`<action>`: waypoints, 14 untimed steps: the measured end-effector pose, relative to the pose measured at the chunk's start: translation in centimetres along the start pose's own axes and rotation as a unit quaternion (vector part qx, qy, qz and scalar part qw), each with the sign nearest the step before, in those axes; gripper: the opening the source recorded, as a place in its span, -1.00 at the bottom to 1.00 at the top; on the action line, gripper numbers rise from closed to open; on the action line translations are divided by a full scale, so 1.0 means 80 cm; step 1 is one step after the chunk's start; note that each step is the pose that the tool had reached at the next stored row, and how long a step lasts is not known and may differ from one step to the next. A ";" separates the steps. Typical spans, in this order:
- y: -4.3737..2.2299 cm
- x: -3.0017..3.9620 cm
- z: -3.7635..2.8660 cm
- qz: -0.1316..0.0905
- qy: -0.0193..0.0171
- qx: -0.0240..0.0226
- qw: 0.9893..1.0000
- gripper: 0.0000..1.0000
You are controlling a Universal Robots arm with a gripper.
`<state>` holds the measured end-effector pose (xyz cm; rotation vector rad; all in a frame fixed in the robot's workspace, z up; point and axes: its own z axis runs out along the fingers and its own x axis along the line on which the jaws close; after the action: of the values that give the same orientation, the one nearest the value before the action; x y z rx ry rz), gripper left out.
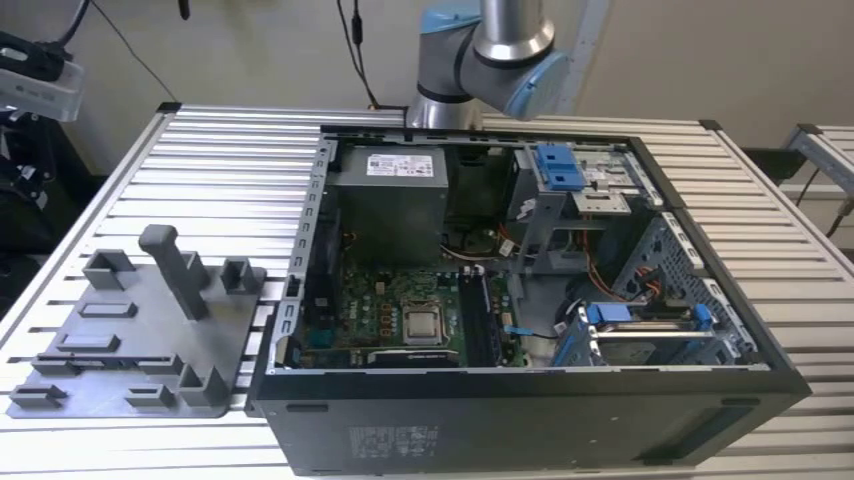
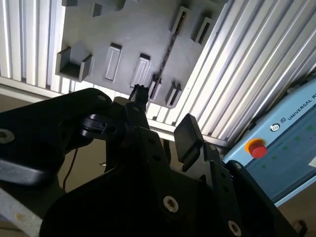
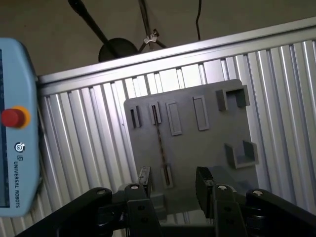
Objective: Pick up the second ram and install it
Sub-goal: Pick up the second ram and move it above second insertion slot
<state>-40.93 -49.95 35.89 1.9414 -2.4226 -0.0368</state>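
A maker's logo and lettering mark the blue pendant (image 3: pixel 17 148); the power supply label (image 1: pixel 400 163) is unreadable.

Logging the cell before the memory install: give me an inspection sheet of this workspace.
Surface: slatted metal table.
Job's things: ram standing on edge in the grey tray; computer case open.
Clutter: pendant with red button near the table's edge.
Hand: open, empty.
Cables: black leads hanging behind the table; wires inside the case.
Surroundings: round stand base beyond the table.
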 end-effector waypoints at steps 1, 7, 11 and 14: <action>-0.0001 0.0000 0.0013 -0.001 0.000 0.000 1.000 0.00; -0.0004 -0.0001 0.0084 -0.004 0.000 0.000 1.000 0.00; -0.0005 -0.0002 0.0119 -0.005 0.000 0.000 1.000 0.00; -0.0006 -0.0002 0.0146 -0.005 0.000 0.000 1.000 0.00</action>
<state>-40.93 -49.95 34.72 1.9544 -2.4119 -0.0365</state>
